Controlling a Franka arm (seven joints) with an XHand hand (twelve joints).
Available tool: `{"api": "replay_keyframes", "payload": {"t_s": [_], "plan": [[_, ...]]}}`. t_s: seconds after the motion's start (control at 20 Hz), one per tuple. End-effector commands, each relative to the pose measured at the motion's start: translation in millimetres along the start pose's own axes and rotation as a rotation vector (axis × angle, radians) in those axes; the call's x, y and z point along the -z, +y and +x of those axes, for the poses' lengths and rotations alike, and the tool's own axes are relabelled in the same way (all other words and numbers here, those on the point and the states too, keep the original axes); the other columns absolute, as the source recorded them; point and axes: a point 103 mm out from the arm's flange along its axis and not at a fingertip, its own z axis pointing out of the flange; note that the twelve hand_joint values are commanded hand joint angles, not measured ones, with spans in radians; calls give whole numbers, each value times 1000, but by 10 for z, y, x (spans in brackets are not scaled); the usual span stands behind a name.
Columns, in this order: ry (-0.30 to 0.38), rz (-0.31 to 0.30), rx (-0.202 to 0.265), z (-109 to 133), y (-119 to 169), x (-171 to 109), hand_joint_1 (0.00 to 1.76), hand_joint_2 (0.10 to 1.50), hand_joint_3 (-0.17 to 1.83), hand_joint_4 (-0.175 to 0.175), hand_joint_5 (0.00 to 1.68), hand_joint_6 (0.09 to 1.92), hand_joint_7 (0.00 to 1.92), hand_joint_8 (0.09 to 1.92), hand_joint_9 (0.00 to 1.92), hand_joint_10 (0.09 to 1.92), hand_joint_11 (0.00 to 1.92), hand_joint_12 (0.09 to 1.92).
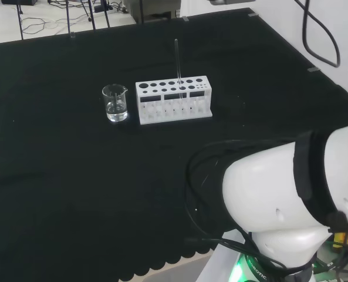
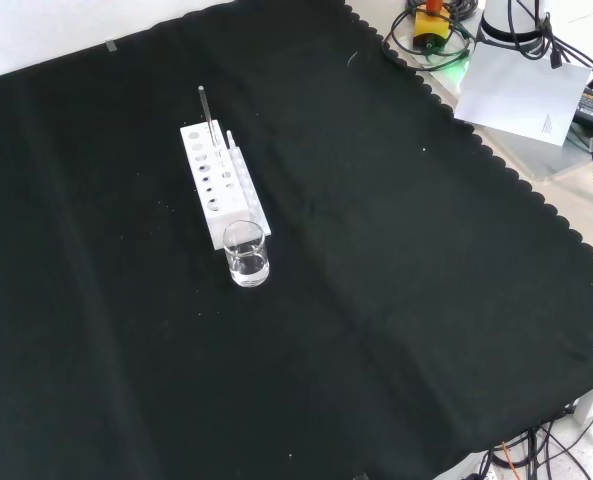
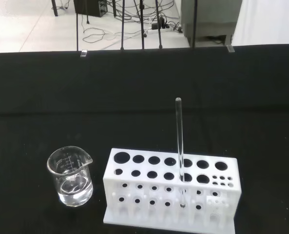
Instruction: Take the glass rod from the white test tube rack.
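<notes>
Whether the hand is open or holds anything, I cannot tell. The black cloth [image 1: 74, 194] covers most of the bench, and the arm's white link [image 1: 279, 188] fills the lower right of the head view, well apart from the ware. So I judge that the reach toward the ware is not yet begun.

The white rack [image 1: 172, 101] stands a little above the middle of the head view, and in the upper left of the front view. Its long side faces the arm, so its rows of holes lie open to a reach from above.

A small beaker [image 1: 115, 103] stands just beside the rack's left end in the head view. It seems to hold a little clear liquid.

The rod [image 1: 177, 59] stands upright in a hole right of the rack's middle in the head view. The hole keeps it vertical, and most of its length rises free above the rack. This free part is where a pinch could take it and lift it straight up. The beaker is on the other side, so I think it is in little danger.
</notes>
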Motion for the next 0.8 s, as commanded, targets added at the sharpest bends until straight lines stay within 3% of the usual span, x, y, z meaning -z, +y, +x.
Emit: {"api": "replay_keyframes", "payload": {"t_s": [0.05, 0.35, 0.8], "plan": [[2, -11, 37, -79, 667, -65, 674, 1190, -175, -126, 0, 87, 0, 87, 0, 321, 0, 738], [25, 15, 19, -259, 1086, -259, 669, 1189, -175, -126, 0, 87, 39, 87, 0, 557, 0, 918], [25, 83, 16, -403, 1539, -763, 649, 1203, -175, -128, 0, 87, 86, 87, 0, 616, 0, 967]]}}
